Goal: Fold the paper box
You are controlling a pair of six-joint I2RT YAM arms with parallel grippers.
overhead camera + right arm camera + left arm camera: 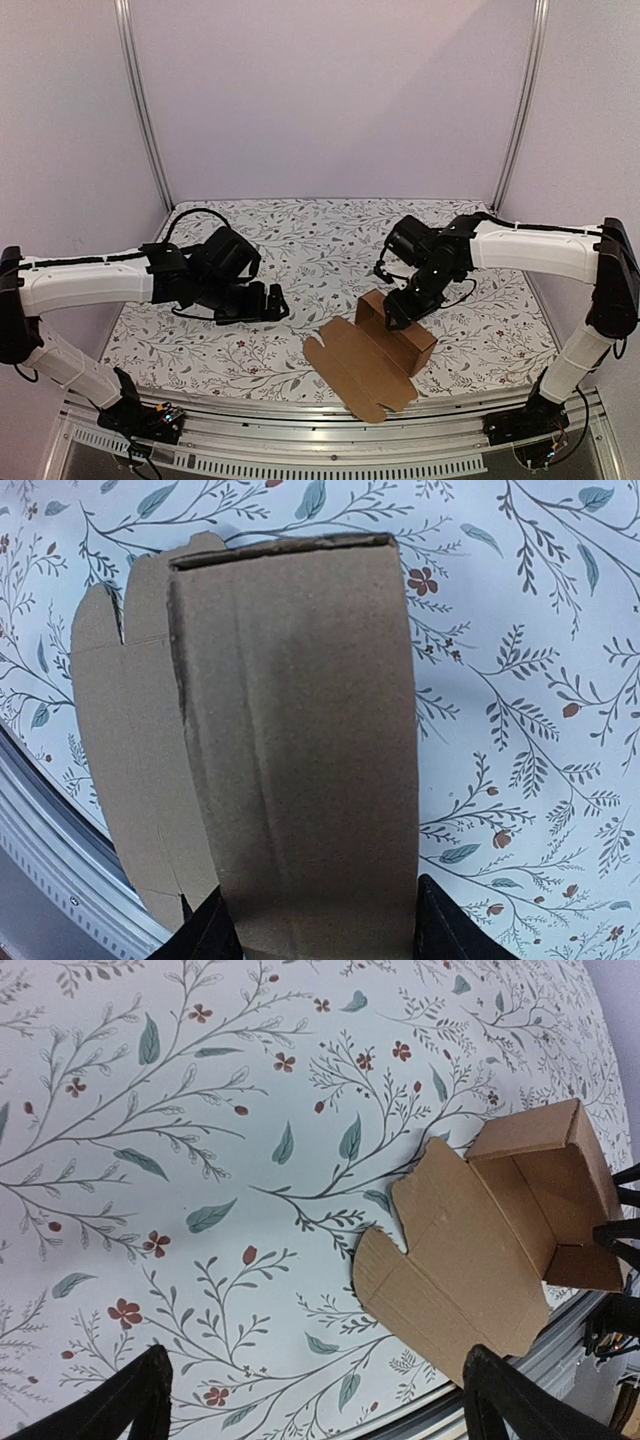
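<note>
The paper box (398, 338) is plain brown cardboard, partly folded, with raised walls and a wide flap (358, 378) lying flat toward the table's front edge. My right gripper (394, 312) comes down on the box's upright body from above. In the right wrist view its fingers (436, 926) press against both sides of the paper box (300, 730). My left gripper (274, 302) hangs open over the cloth to the left of the box, holding nothing. In the left wrist view the paper box (500, 1230) lies ahead to the right, beyond the left gripper (315, 1400).
A floral cloth (300, 240) covers the table. The metal front rail (330, 430) runs just below the box's flat flap. White enclosure walls and two aluminium posts (145, 110) stand behind and at the sides.
</note>
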